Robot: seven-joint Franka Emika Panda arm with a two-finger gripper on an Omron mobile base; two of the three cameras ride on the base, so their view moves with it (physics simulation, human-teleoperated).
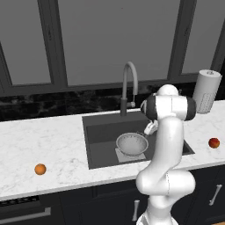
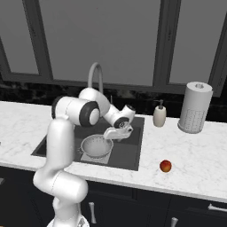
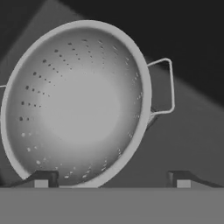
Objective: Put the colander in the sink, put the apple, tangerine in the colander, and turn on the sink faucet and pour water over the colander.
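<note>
The silver perforated colander [image 1: 132, 144] [image 2: 96, 146] [image 3: 74, 105] rests upright on the lighter plate at the bottom of the dark sink [image 1: 100, 129] [image 2: 131, 153]. Just above its right rim hovers my gripper [image 1: 150, 128] [image 2: 116, 134] [image 3: 112, 179], open, fingers spread wide, with the colander's rim lying below them and one side handle off to the right. The red apple [image 1: 214, 143] [image 2: 165, 166] lies on the marble right of the sink. Far to the left on the counter sits the orange tangerine [image 1: 40, 169]. The gooseneck faucet [image 1: 128, 83] [image 2: 95, 73] stands behind the basin; no water runs.
A white paper-towel cylinder [image 1: 206, 90] [image 2: 195, 106] stands at the back right of the counter. A soap bottle [image 2: 159, 115] sits beside the sink's back right corner. Dark windows run behind the counter.
</note>
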